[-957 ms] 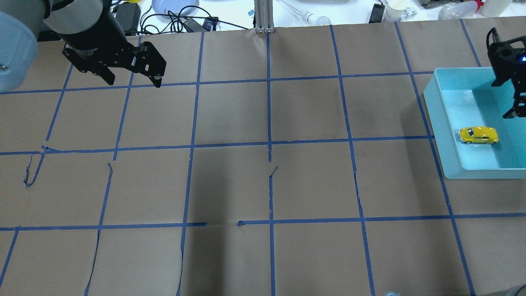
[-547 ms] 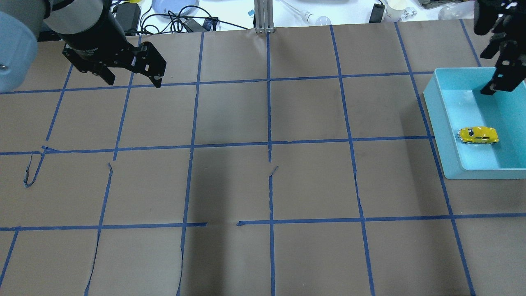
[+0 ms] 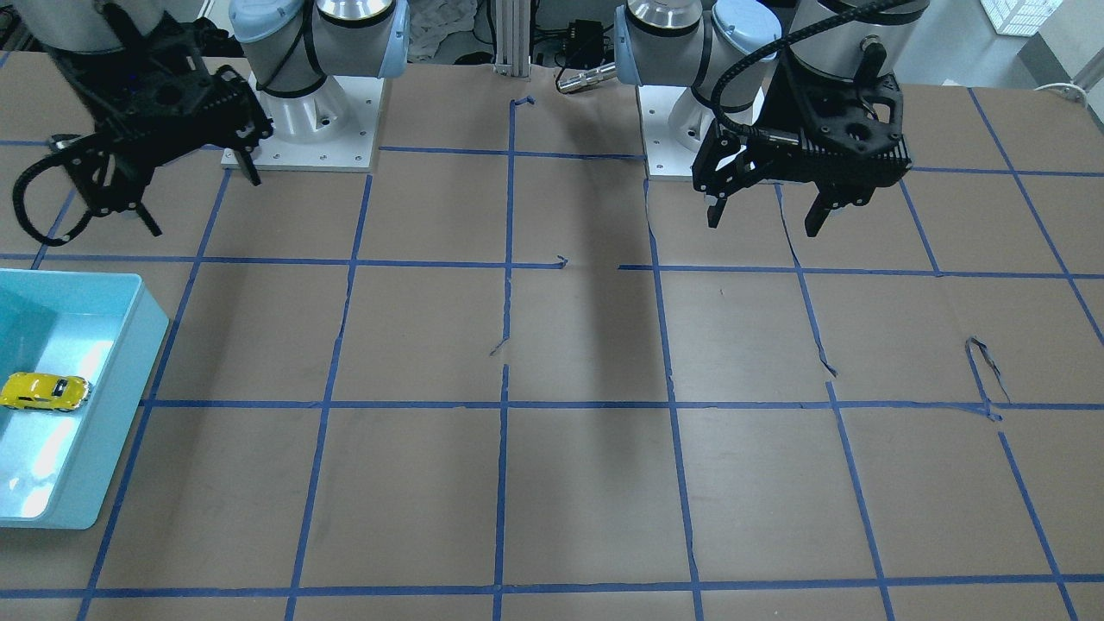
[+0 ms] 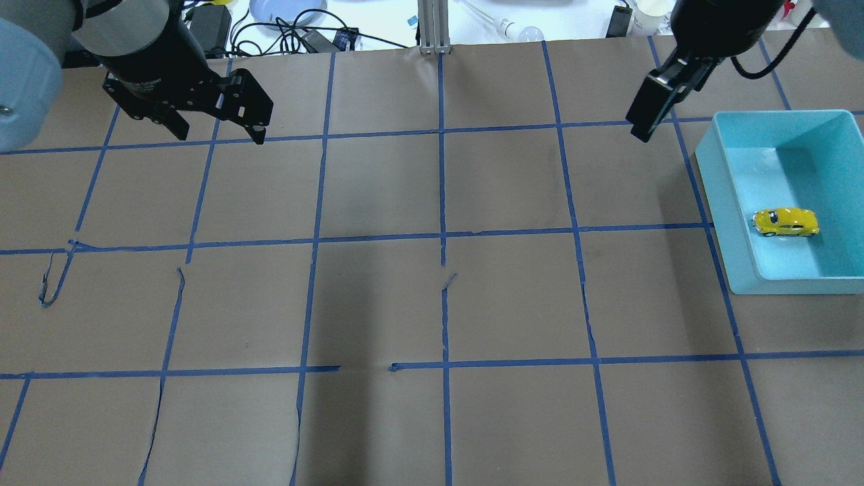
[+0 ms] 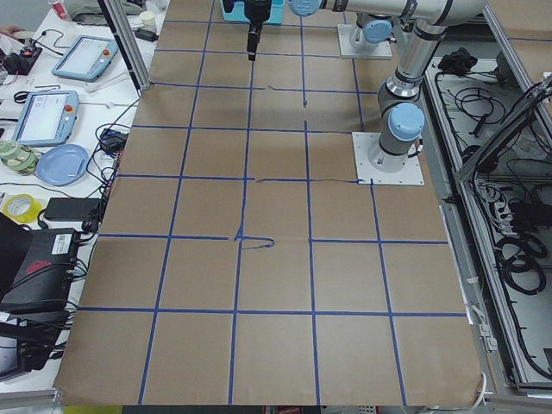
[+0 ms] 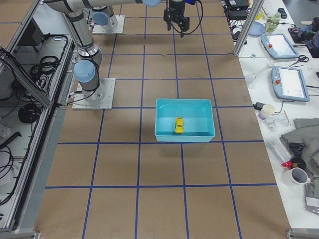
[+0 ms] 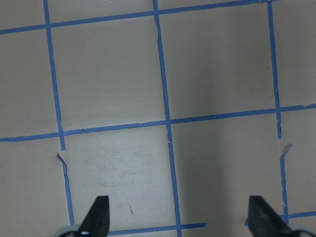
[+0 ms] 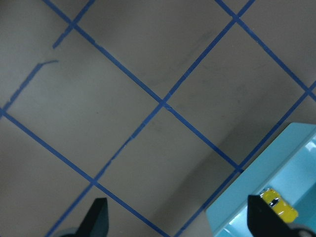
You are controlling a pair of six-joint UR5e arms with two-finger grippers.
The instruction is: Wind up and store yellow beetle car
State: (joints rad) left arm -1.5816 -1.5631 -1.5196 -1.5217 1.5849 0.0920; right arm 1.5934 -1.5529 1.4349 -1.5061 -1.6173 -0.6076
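Note:
The yellow beetle car [image 4: 786, 222] lies on its wheels inside a light-blue bin [image 4: 706, 165] at the table's right side. It also shows in the front view [image 3: 43, 391], the right side view [image 6: 179, 125] and the right wrist view [image 8: 279, 205]. My right gripper [image 3: 203, 203] is open and empty. It hangs high above the paper, past the bin's far left corner [image 4: 648, 111], clear of the car. My left gripper [image 4: 219, 135] is open and empty over the far left of the table [image 3: 762, 222].
Brown paper with a blue tape grid covers the table; some tape is torn and curled [image 4: 50, 283]. Both arm bases [image 3: 302, 129] stand at the robot's edge. An aluminium post [image 4: 432, 27], cables and a blue plate [image 4: 287, 10] lie beyond the far edge.
My right gripper has risen out of the bin and swung left past its rim. The car has stayed where it was in the bin. The left arm has not moved.

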